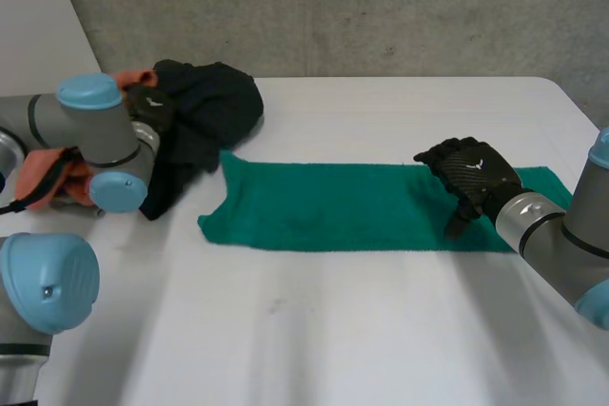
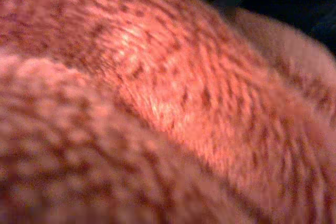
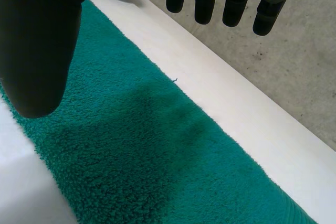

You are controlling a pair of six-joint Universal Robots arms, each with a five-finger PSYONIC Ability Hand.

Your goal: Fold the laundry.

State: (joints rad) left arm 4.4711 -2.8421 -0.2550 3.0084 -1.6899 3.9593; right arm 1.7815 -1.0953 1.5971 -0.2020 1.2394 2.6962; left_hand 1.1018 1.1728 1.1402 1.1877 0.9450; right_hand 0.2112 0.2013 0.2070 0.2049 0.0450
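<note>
Green towel (image 1: 352,206) flat across mid-frame on the white surface (image 1: 381,330); right hand (image 1: 476,178) over its right end, spread wide, empty; likely to bunch or drag if pinched short of the corner; left hand (image 1: 150,102) upper left, buried among dark pile (image 1: 209,106) and orange cloth (image 2: 157,103), grip impossible to tell; towel's lower right corner hidden behind the arm.
</note>
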